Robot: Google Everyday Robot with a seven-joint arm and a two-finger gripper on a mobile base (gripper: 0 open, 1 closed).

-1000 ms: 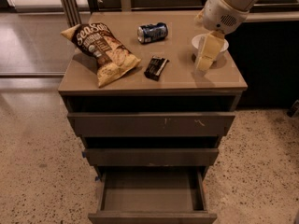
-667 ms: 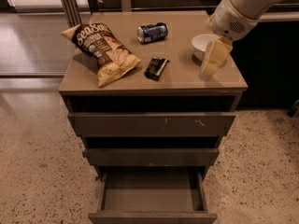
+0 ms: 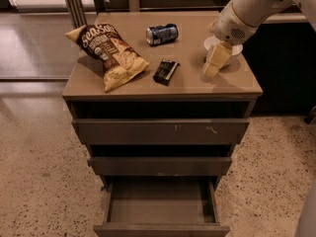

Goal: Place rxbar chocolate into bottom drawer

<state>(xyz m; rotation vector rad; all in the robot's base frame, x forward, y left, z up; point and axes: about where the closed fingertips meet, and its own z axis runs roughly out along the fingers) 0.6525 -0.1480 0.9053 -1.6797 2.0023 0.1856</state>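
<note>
The rxbar chocolate [image 3: 166, 71], a small dark bar, lies flat near the middle of the cabinet top. My gripper [image 3: 214, 65] hangs over the right part of the top, to the right of the bar and apart from it, holding nothing that I can see. The bottom drawer [image 3: 161, 228] is pulled out and its inside looks empty. The two drawers above it are pushed in.
A tan-and-brown chip bag [image 3: 108, 53] lies at the left of the cabinet top [image 3: 187, 88]. A blue soda can [image 3: 162, 34] lies on its side at the back. A white bowl [image 3: 236, 49] sits just behind my gripper. Speckled floor surrounds the cabinet.
My gripper swung a little to the right, then came back left and slightly lower, nearer the bar. The bar, bag, can and drawers have not moved.
</note>
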